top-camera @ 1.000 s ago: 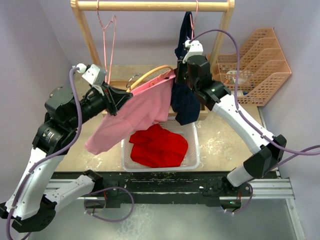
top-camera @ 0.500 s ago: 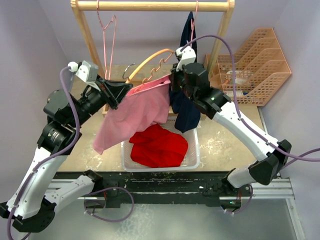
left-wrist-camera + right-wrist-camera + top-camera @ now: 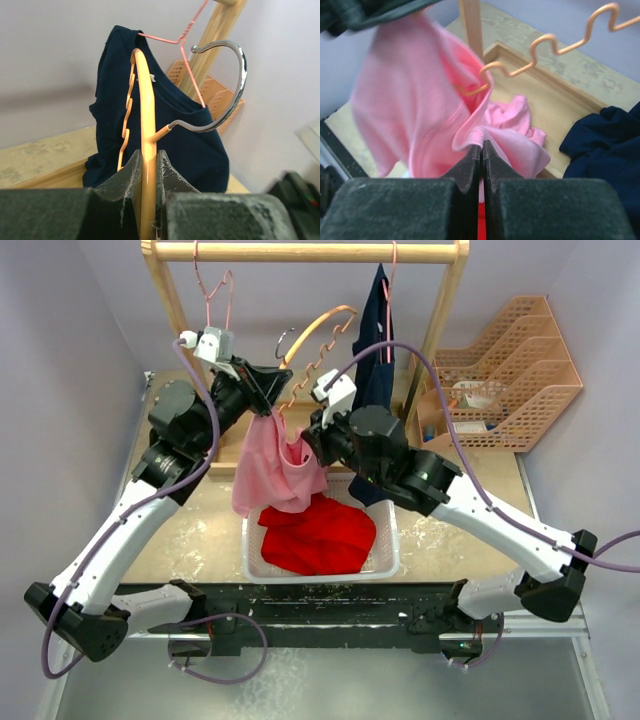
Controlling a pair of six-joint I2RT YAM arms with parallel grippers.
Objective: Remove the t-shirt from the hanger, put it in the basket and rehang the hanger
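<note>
Left jaws clenched on the orange hanger (image 3: 145, 125), near the middle of its frame. Right jaws pinched tight on a fold of the pink t-shirt (image 3: 270, 465). Shirt hangs bunched betw. the two arms, above the basket (image 3: 392, 540) w/ the red garment (image 3: 320, 535). Only the low end of the hanger's wavy bar seems caught in the cloth. Hanger's long axis runs steep: low end below left jaws, high end & hook up toward the rack (image 3: 300, 252). Shirt lies below that low end, so right jaws, nearer and already on it, prob. need to pull down and away along that axis. Vs. a sec. ago: hanger was near level w/ shirt spread across it. Now it's tipped up, shirt slid to one end, right arm (image 3: 480, 515) swung in toward ctr.
</note>
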